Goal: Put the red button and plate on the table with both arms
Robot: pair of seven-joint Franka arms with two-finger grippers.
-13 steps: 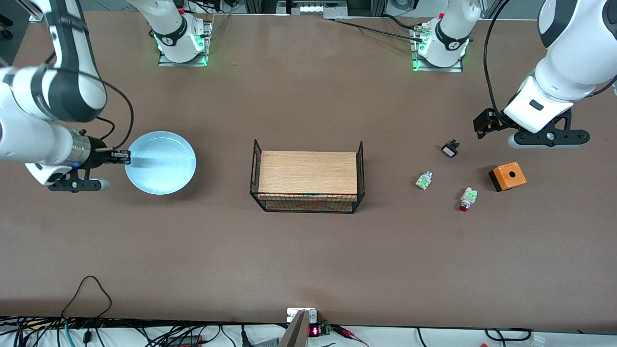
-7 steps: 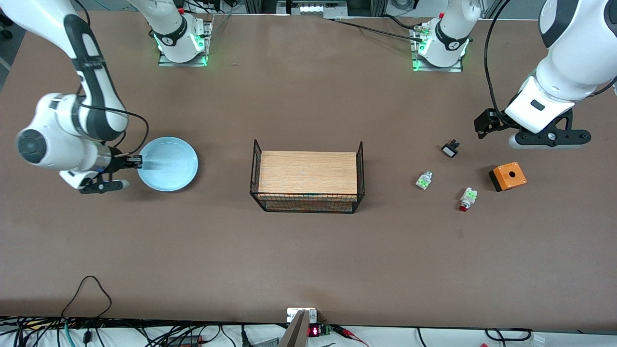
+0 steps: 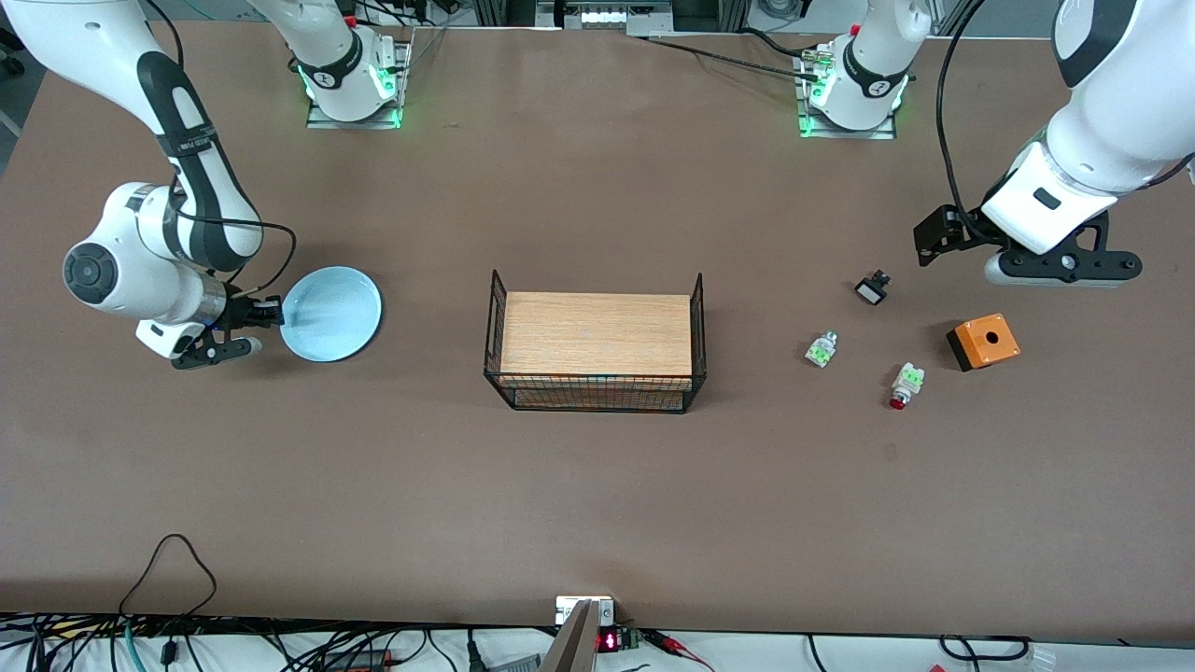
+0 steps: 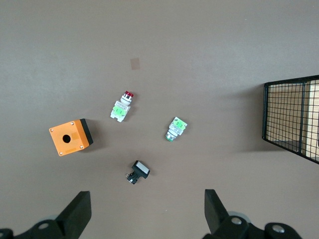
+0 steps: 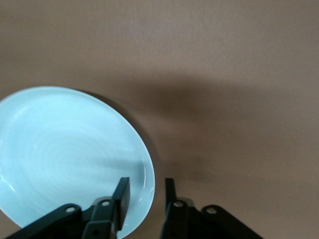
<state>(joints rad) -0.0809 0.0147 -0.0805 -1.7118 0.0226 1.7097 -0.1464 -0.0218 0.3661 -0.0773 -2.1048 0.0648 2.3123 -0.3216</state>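
Right hand (image 3: 271, 314) lets go of the plate's rim on the desk (image 3: 597, 485); left hand (image 4: 144, 211) gapes wide over the red button (image 3: 904, 385).

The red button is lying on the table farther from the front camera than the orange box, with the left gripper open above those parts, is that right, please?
Not quite: the front view shows the red button nearer to that camera than the orange box. The rest holds: it lies on the table, and the left gripper hangs open above those parts.
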